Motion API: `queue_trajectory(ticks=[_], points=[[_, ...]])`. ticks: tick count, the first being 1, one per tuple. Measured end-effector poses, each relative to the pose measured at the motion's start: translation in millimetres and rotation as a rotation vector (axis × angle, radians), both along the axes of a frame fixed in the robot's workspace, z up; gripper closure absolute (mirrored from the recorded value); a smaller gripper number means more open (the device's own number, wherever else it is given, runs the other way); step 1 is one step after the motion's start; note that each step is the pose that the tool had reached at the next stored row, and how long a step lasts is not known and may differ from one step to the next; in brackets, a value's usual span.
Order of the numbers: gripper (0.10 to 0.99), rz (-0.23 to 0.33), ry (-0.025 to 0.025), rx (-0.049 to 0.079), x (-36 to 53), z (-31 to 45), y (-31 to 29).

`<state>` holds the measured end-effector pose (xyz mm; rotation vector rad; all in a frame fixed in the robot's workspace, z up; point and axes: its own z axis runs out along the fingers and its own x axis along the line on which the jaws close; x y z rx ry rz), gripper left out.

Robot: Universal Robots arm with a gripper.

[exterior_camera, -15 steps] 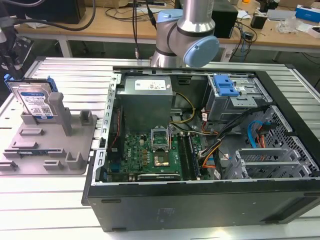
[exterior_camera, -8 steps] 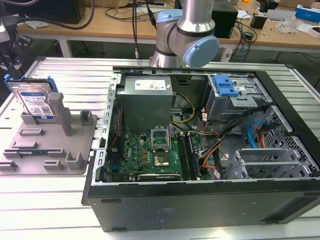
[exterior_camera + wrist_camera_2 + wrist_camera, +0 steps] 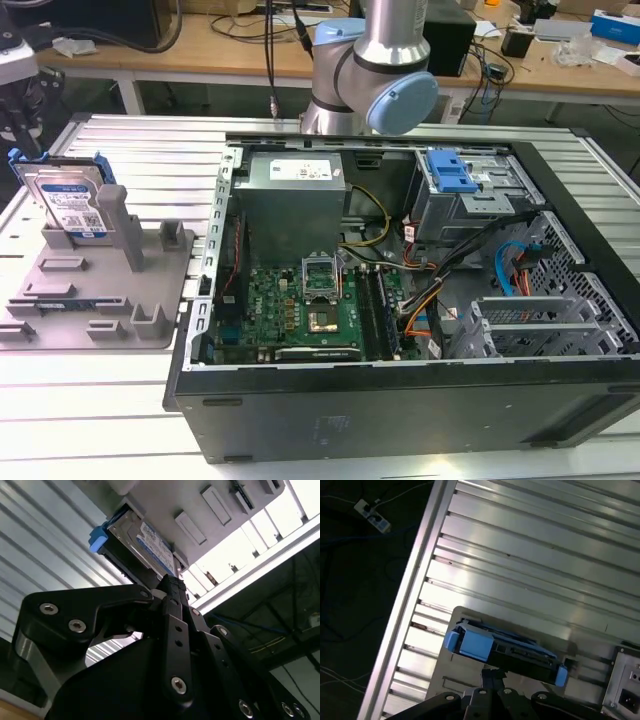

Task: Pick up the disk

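In the exterior view, the flat silver metal disk (image 3: 68,203) with blue plastic edging stands on edge in the grey plastic holder (image 3: 150,300). In the second wrist view, the black gripper (image 3: 171,582), tips drawn together on nothing, points at the disk just ahead. In the first wrist view, the disk's long edge lies crosswise just beyond the tips.

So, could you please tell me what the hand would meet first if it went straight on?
Probably the disk, standing on edge in the holder just ahead of the hand, though depth is unclear.
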<state>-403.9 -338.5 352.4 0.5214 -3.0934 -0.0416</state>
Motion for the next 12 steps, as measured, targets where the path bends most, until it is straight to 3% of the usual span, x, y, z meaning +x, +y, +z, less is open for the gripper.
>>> queue_trajectory(ticks=[12], points=[[0.98,0.263,0.0001,0.0,0.0,0.0,0.0]])
